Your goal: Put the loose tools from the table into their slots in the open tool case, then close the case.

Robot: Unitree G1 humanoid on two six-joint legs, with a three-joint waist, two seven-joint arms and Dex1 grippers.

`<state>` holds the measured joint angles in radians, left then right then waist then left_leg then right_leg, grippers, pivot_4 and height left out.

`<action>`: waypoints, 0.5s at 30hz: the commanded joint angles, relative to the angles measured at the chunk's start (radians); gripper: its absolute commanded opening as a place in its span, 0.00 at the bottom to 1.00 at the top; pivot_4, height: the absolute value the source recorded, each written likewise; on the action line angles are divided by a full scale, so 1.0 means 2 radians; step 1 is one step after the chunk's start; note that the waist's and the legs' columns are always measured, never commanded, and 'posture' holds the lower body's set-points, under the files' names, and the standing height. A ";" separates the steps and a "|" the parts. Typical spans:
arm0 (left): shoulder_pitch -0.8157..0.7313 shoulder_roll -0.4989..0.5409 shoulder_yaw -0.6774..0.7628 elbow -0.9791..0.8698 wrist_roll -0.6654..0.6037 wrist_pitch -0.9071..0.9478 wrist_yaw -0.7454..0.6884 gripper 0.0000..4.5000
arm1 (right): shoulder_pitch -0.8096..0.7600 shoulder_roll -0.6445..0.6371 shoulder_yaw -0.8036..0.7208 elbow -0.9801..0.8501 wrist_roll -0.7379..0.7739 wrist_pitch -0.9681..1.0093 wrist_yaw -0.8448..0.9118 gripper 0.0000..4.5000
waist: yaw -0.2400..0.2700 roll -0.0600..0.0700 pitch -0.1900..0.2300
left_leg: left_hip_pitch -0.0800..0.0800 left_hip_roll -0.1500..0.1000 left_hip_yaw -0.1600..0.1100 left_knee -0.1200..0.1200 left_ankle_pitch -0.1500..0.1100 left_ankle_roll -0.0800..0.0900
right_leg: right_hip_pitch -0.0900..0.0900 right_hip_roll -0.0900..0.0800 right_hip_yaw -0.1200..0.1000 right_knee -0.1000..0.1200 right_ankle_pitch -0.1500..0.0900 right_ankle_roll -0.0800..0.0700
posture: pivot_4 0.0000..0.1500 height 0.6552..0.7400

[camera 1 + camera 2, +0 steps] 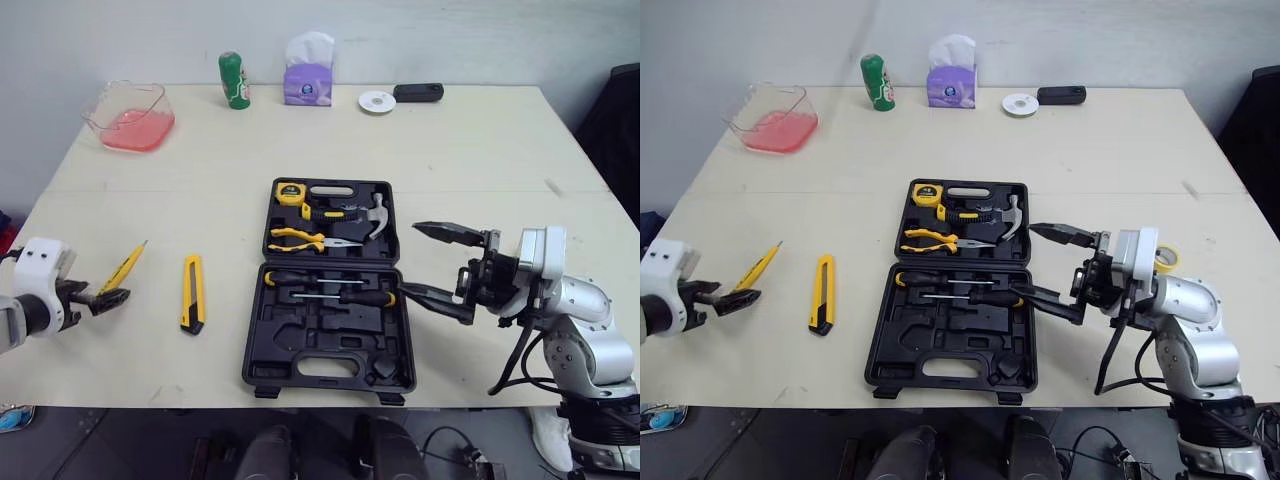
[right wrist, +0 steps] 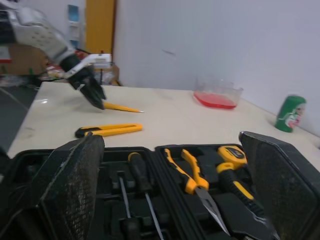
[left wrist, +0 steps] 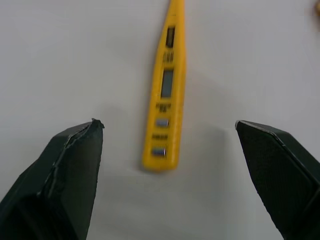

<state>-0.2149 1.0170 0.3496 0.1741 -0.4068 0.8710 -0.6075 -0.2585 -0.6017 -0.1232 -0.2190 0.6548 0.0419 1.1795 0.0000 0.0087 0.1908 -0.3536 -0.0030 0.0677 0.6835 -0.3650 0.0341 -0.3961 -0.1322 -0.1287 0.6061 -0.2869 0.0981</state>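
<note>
Several items far behind case [image 1: 330, 345]: bowl [image 1: 101, 108], can [image 1: 234, 80], tissues [image 1: 308, 75].

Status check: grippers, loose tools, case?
Left gripper open around tester pen end. Right gripper open beside tool case. Case open; pen and utility knife loose on table. No obstruction seen.

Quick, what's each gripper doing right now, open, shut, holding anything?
Left gripper: open, empty, at the end of the yellow tester pen.
Right gripper: open, empty, beside the tool case.
</note>
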 commanded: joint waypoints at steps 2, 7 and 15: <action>-0.047 0.009 -0.041 0.051 0.033 -0.024 -0.020 1.00 | -0.004 0.001 -0.005 -0.023 0.005 -0.002 -0.002 0.99 | 0.000 0.000 0.000 | 0.000 0.000 0.000 0.000 0.000 0.000 | 0.000 0.000 0.000 0.000 0.000 0.000 | 1.00 1.00; -0.084 -0.001 -0.081 0.100 0.056 -0.045 -0.040 1.00 | -0.002 -0.004 -0.002 -0.045 0.005 0.009 -0.012 0.99 | 0.000 0.000 0.000 | 0.000 -0.001 0.000 0.000 0.000 0.000 | 0.000 0.000 -0.001 0.001 0.000 0.000 | 1.00 1.00; -0.126 -0.022 -0.112 0.165 0.083 -0.079 -0.064 1.00 | 0.021 -0.009 0.003 -0.056 -0.004 0.008 0.004 0.99 | 0.009 0.000 0.000 | 0.000 -0.002 0.000 0.000 0.001 0.001 | 0.000 0.000 -0.001 0.002 0.000 0.000 | 1.00 1.00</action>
<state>-0.4656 0.9919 0.1514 0.4534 -0.2669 0.7286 -0.7327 -0.2107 -0.6075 -0.1004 -0.3089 0.6436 0.0671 1.1861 0.0184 0.0086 0.1904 -0.3527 -0.0063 0.0693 0.6846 -0.3631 0.0369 -0.3961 -0.1313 -0.1301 0.6104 -0.2868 0.0985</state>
